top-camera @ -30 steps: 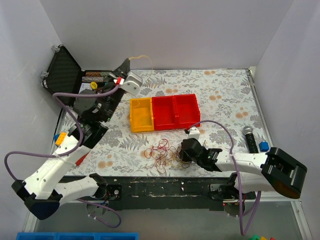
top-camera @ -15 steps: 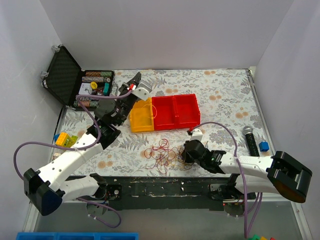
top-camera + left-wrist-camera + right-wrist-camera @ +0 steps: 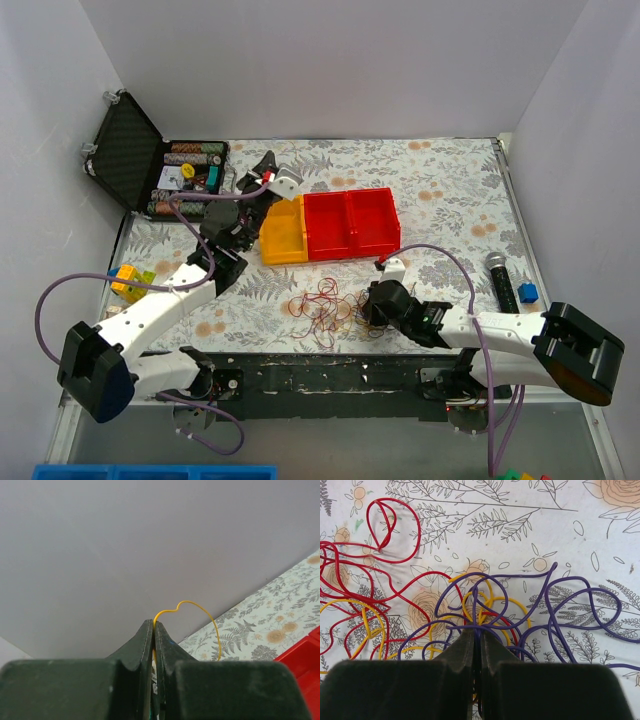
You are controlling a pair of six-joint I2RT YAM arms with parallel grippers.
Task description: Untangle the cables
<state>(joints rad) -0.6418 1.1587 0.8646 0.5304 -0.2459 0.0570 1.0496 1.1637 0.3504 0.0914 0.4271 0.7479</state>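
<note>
left tool point(image 3: 154, 625) high above bench point(image 3: 450, 190), clamped tight on one yellow wire point(image 3: 200, 611), right tool point(image 3: 479, 632) low over bench, pinched closed on purple strand point(image 3: 520, 576) of cables point(image 3: 322, 307)

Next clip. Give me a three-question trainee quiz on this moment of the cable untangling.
1. True or false: the left gripper is shut on a yellow wire.
2. Which loops lie nearest the right gripper in its wrist view? A green wire; B purple wire; C white wire.
3. Fill in: seen from above, the right gripper sits at the ___ edge of the cable bundle.
Key: 1 true; 2 B; 3 right.
</note>
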